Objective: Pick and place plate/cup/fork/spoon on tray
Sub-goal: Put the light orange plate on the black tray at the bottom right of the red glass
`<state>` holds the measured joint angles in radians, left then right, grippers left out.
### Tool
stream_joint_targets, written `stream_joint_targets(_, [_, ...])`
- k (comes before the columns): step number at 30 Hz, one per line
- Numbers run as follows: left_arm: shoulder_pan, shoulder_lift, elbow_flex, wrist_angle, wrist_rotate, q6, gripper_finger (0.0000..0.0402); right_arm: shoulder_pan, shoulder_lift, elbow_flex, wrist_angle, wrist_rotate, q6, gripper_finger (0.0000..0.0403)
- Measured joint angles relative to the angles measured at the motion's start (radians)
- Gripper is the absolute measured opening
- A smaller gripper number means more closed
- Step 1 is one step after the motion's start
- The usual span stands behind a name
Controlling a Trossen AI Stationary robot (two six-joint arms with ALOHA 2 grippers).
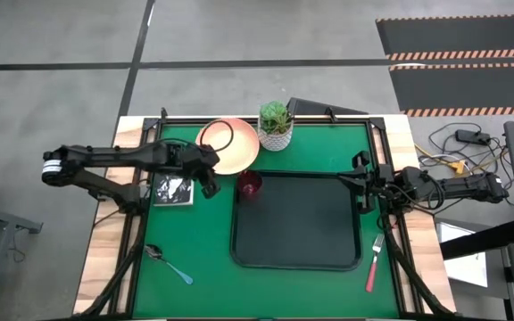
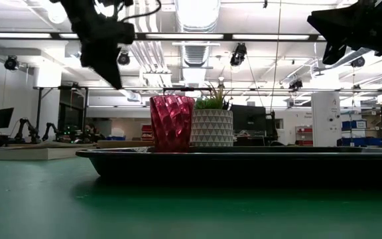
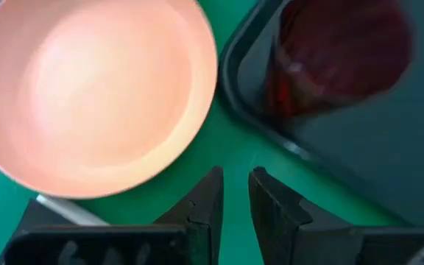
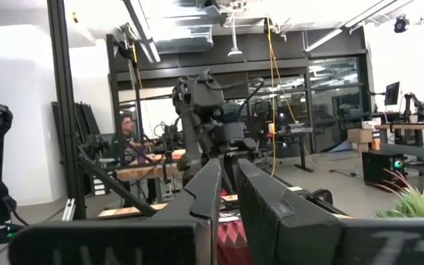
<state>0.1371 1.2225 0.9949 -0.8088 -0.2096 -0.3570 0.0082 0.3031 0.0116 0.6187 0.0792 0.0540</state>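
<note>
The dark red cup (image 1: 250, 185) stands upright in the far left corner of the black tray (image 1: 295, 241); it also shows in the low view (image 2: 172, 123). The peach-pink plate (image 1: 230, 145) lies on the green mat beyond the tray's far left corner. My left gripper (image 1: 211, 181) hangs slightly open and empty above the mat, between the plate (image 3: 87, 88) and the tray (image 3: 359, 162). The blue-handled spoon (image 1: 169, 265) lies at the near left. The red-handled fork (image 1: 374, 261) lies to the right of the tray. My right gripper (image 1: 360, 189) is shut and empty at the tray's right edge, raised above the table.
A white pot with a green plant (image 1: 276, 125) stands at the far edge, right of the plate. A small black book (image 1: 174, 189) lies under my left arm. Bare green mat lies between the spoon and the tray. A person sits in the room beyond (image 4: 126, 136).
</note>
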Motion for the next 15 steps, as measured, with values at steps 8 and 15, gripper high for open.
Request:
stream_joint_targets(8, [0.007, 0.007, -0.104, 0.057, 0.004, 0.071, 0.0048, 0.000, 0.000, 0.000, -0.005, 0.000, -0.001, 0.0036])
stream_joint_targets(15, [0.007, 0.007, -0.149, 0.122, 0.044, 0.227, 0.0079, 0.000, 0.000, 0.000, -0.008, 0.001, -0.002, 0.0036])
